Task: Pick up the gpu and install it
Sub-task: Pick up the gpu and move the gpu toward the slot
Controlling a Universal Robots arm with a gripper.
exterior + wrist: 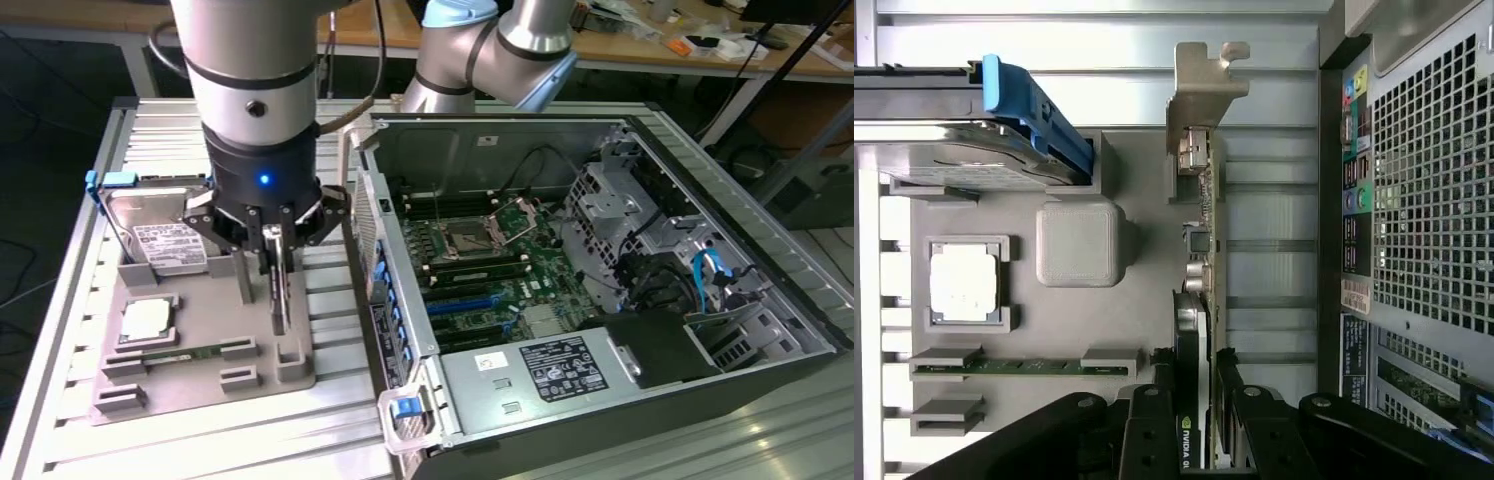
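Now gripper (275, 250) clamped on gpu (279, 300) — card upright on edge at grey tray (200, 375), beside open case (454, 150).

Silver-grey arm (254, 60): fat tube segs, black band round the lower seg, small dark screw hole on its side. 2nd silver link w/ pale blue joint cap (461, 12). Black wrist unit, blue LED (263, 181) lit. Pincer (274, 255): black, linkage type, silver screws at pivots. Wrist view: black fingers (1152, 440) w/ round pivot bolts.
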